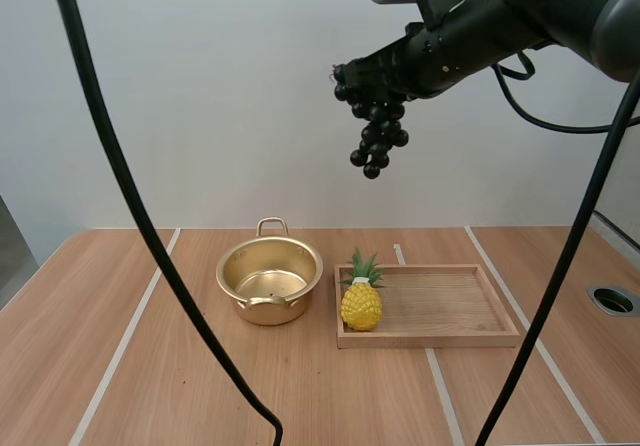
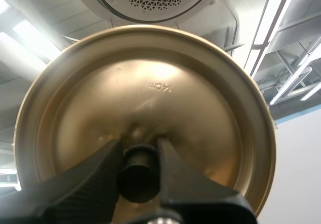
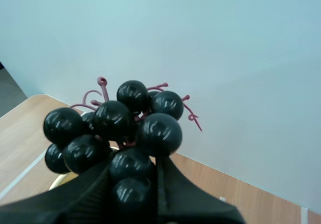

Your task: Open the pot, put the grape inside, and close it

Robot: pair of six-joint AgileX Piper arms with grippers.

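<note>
1 pot (image 1: 270,281), gold, uncovered | 1 lid (image 2: 145,93), gold | 1 bunch of grapes (image 1: 375,131), dark berries | 1 pineapple (image 1: 361,304), yellow | 1 wooden tray (image 1: 430,341) | 1 table (image 1: 100,346) | 2 grippers: left gripper (image 2: 139,149), right gripper (image 3: 135,168)

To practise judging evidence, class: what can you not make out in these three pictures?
Left wrist view: the lid hides its own far face, and the left pincer covers part of its knob.
Right wrist view: the grapes cover the right pincer's tips.
High view: the pineapple hides part of the tray's left end; the picture's edge cuts off the right arm.
</note>
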